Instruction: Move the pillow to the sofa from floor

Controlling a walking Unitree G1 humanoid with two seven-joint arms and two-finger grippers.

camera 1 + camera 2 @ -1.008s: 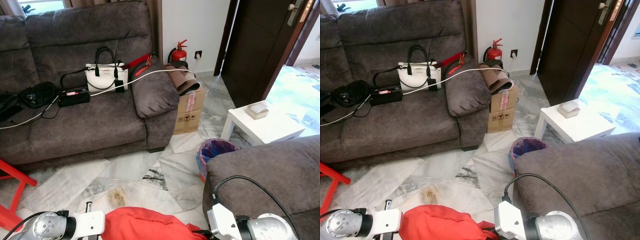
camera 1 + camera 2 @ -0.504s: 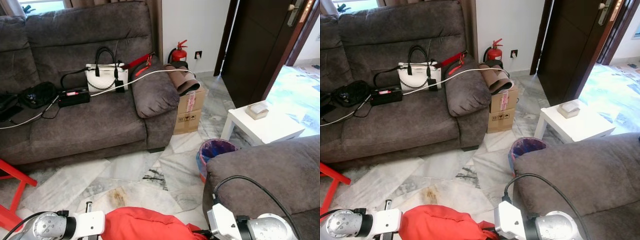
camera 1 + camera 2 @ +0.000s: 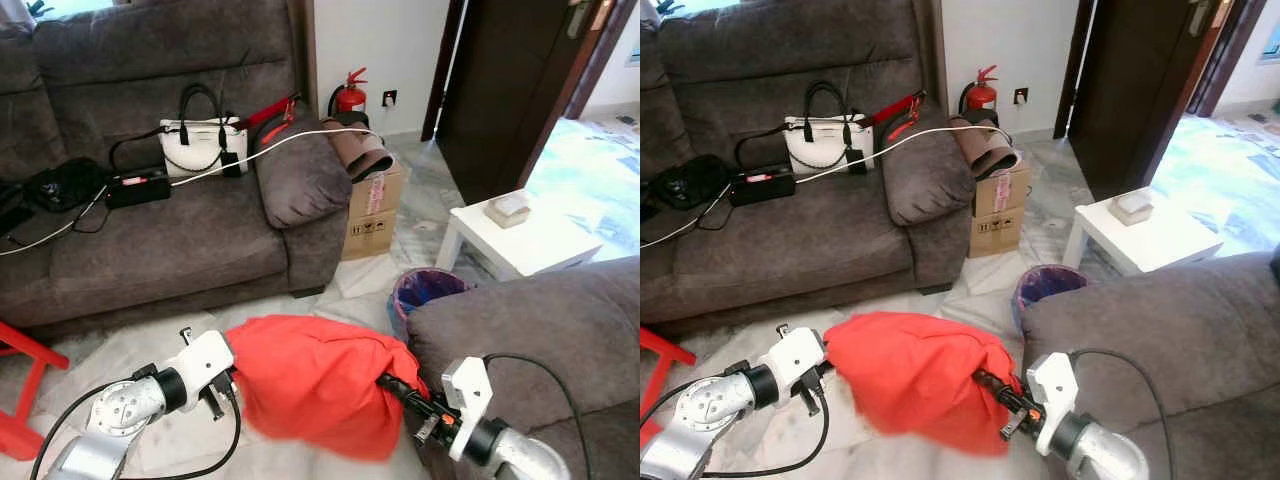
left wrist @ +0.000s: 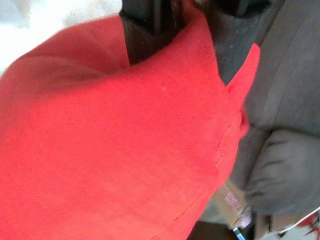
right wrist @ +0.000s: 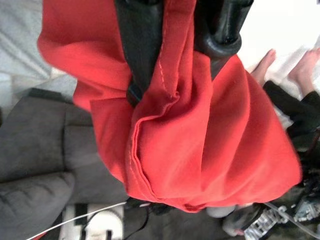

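Right gripper — its two black fingers closed on a fold of the red pillow, pinching the cloth at the pillow's right-hand corner. Left gripper — gripping the cloth at the opposite edge of the pillow; in the left wrist view two dark fingers show, with the red cloth pinched between them. The pillow hangs between the two grippers, lifted off the marble floor. Just beyond the right gripper stands the arm of a grey sofa, with a waste bin beside it. Farther ahead of both grippers is the long grey sofa, carrying a white handbag and a black box.
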